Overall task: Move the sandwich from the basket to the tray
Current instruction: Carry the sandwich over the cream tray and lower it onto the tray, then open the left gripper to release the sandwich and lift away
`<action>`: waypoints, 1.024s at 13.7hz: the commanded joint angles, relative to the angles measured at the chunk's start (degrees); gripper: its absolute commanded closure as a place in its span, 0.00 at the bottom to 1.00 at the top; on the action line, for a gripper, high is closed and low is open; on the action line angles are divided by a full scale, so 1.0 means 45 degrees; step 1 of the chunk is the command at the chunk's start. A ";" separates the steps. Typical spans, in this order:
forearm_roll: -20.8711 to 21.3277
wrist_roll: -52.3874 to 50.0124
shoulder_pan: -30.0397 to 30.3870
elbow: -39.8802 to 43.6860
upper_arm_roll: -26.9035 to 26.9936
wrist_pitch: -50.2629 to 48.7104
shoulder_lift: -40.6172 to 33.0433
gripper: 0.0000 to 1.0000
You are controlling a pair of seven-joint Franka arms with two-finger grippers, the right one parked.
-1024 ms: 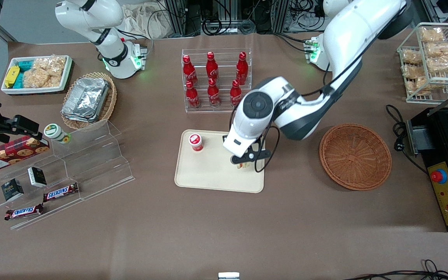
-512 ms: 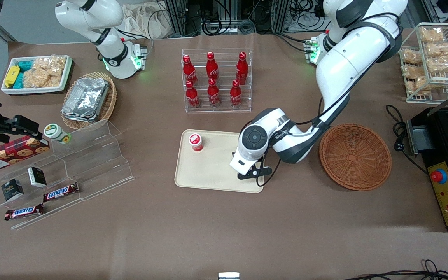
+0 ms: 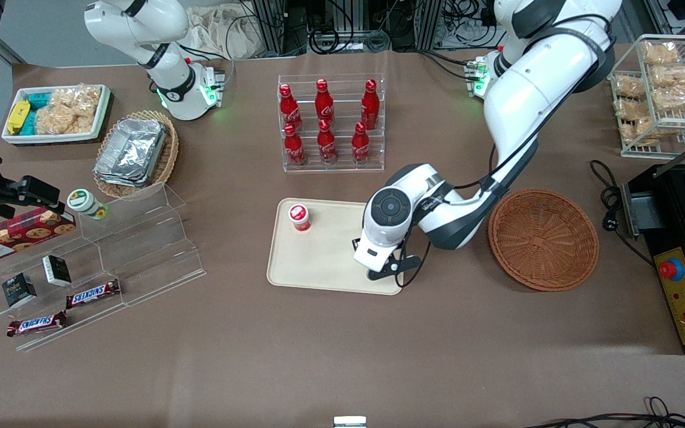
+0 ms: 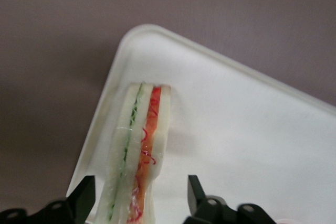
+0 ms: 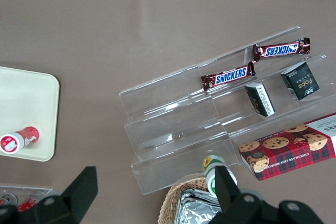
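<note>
Sandwich (image 4: 137, 150) seen on tray (image 3: 319, 261), near corner facing basket (image 3: 543, 239) — basket emptied. Gripper (image 4: 139, 203) low over it, fingers (image 4: 84, 198) spread wide, no contact. Placement judged done — only retreat left.

I see the sandwich (image 4: 137, 150), a white-bread wedge with green and orange-red filling layers, standing on edge on the beige tray (image 4: 247, 129) near a rounded corner. The gripper (image 4: 137, 199) straddles it, fingers spread and clear of the bread. The round reddish-brown basket (image 3: 543, 239) sits beside the tray.
</note>
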 commanded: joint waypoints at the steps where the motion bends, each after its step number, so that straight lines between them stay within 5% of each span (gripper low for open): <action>1: -0.0417 -0.0959 0.0072 -0.0237 0.0213 -0.1255 -0.2447 0.00; 6: -0.2059 0.0146 0.2121 -0.0471 0.0154 -0.2915 -0.5185 0.00; 14: -0.3524 0.5186 0.5751 -0.0608 0.0097 -0.3836 -0.6341 0.00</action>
